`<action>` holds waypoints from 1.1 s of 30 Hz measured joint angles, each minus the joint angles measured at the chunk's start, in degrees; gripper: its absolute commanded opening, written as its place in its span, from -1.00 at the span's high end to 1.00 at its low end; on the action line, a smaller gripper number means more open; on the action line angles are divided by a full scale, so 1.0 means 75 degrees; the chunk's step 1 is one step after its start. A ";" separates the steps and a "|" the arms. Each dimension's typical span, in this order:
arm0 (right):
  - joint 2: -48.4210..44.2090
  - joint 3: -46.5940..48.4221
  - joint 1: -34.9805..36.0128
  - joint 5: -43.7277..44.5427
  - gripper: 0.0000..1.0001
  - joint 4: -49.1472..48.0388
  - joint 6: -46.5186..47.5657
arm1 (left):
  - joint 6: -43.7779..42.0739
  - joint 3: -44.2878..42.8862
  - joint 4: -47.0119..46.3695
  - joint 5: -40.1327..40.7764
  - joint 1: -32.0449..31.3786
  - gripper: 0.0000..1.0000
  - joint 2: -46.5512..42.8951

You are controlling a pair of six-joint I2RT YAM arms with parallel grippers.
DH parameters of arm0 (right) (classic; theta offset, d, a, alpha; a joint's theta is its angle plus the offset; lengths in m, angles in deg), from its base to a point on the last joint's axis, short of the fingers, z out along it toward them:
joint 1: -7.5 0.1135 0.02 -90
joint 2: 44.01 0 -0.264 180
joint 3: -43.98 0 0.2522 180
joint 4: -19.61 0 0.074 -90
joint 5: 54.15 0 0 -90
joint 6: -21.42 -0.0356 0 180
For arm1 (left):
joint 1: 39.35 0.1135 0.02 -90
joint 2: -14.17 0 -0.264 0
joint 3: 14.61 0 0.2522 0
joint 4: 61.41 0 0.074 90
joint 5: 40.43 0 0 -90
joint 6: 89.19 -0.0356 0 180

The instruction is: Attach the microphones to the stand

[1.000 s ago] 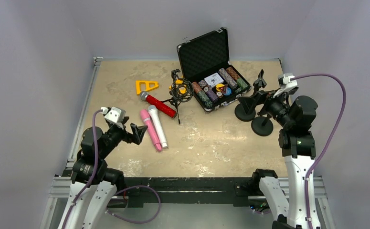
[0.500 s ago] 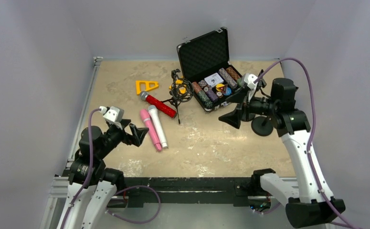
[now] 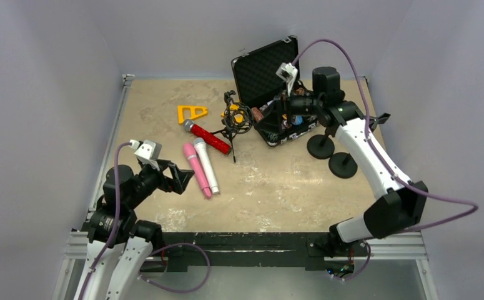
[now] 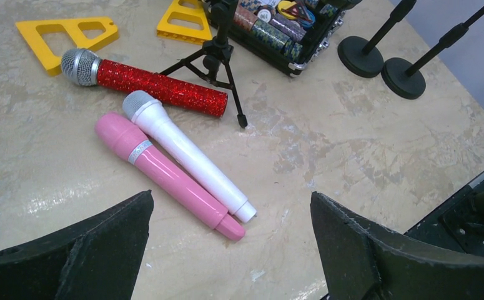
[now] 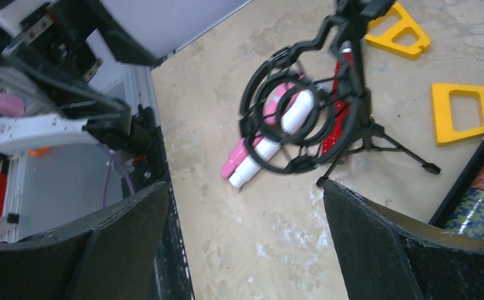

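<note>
Room: bare worktop (image 3: 276, 187) open right of the microphones; case (image 3: 265, 70) at far edge.
Left jaws: wide open, empty; pink microphone (image 4: 164, 175) and white microphone (image 4: 186, 150) lay just ahead.
Right jaws: wide open, empty, facing stand (image 5: 301, 119).
Red microphone (image 4: 155, 86): by stand's legs.

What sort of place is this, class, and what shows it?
Probably a robot test cell: grey walls box in a table, a left arm and right arm are bolted on, microphones lie as props.

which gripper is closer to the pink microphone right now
Left. The left gripper sits open just left of the pink microphone, by its handle end. The right gripper, also open, is farther back over the open case, past the tripod stand.
</note>
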 measured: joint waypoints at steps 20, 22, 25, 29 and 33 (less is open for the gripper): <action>0.2197 0.1399 0.0420 0.1105 -0.86 -0.0248 -0.1338 | 0.0175 0.0458 -0.2110 -0.0009 0.0000 -0.95 0.2253; 0.2317 0.1343 0.0437 0.0950 -0.86 -0.0300 -0.1460 | 0.0047 0.0312 -0.2116 -0.0090 0.0003 -0.96 0.2608; 0.2486 0.1311 0.0487 0.0866 -0.86 -0.0341 -0.1582 | -0.0073 0.0256 -0.2174 -0.0236 0.0003 -0.95 0.2710; 0.2626 0.1309 0.0545 0.0755 -0.86 -0.0405 -0.1731 | -0.0160 0.0396 -0.2518 -0.0425 0.0003 -0.96 0.2506; 0.2707 0.1314 0.0571 0.0746 -0.80 -0.0437 -0.1856 | -0.0204 0.0431 -0.2687 -0.0592 0.0003 -0.96 0.2465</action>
